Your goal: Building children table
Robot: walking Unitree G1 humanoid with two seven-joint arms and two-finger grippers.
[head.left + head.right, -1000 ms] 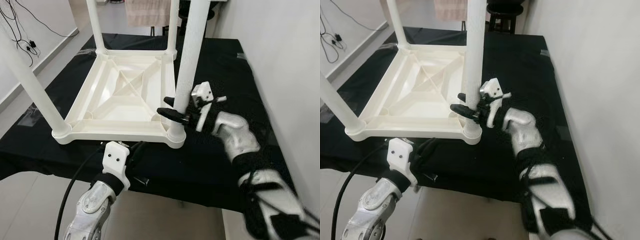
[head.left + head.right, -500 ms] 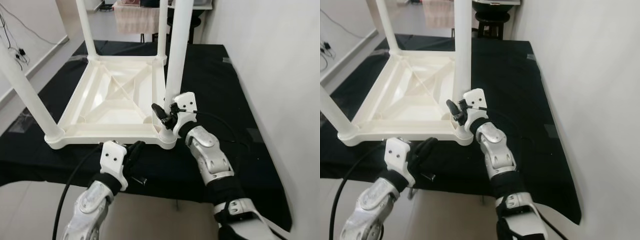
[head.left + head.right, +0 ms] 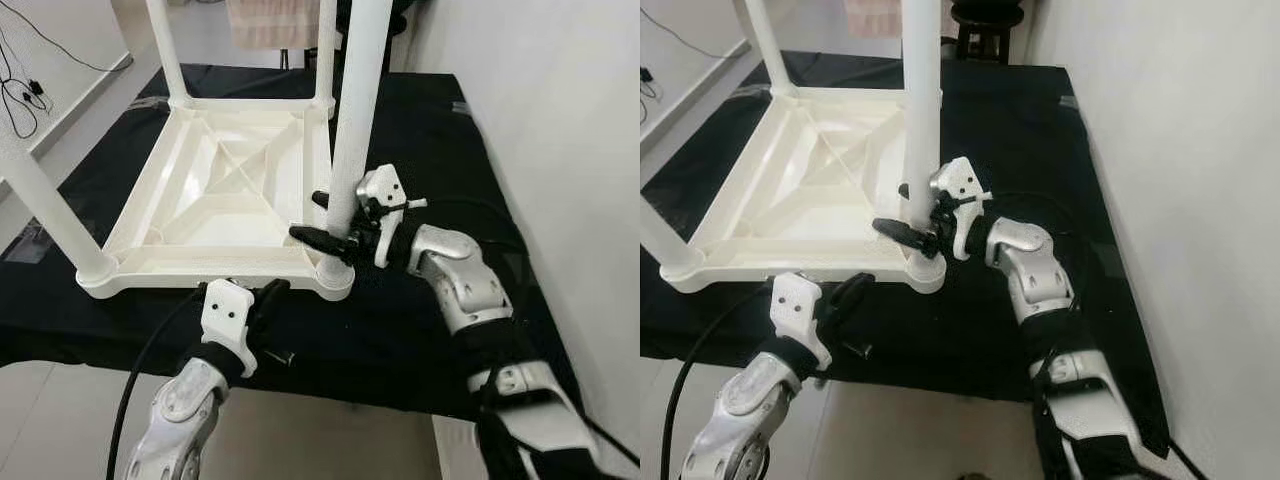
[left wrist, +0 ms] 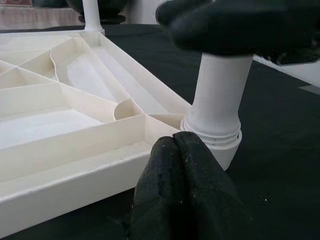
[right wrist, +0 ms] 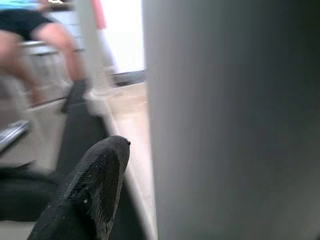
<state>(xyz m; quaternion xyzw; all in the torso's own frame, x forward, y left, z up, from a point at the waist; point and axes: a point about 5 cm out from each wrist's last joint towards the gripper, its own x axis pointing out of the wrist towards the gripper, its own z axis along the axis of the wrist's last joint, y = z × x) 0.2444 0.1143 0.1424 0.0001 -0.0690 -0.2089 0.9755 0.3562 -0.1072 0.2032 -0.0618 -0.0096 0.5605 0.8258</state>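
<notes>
A white plastic children's table lies upside down on a black cloth, its legs pointing up. My right gripper is at the base of the near-right leg, one black finger in front of it and the other behind, open around the leg. The right wrist view has that leg very close, with one finger beside it. My left gripper is shut with nothing in it, just below the table's front rim near the same corner. In the left wrist view its fingertips nearly touch the rim by the leg socket.
The black cloth covers a low surface ending just in front of me. A white wall runs close along the right. A dark stool and a hanging cloth stand behind. Cables lie on the floor at left. Blurred legs of a person.
The camera has shifted. My right forearm has swung out to the right and the wrist has turned around the near-right leg, fingers staying at its base. The left gripper stays put.
</notes>
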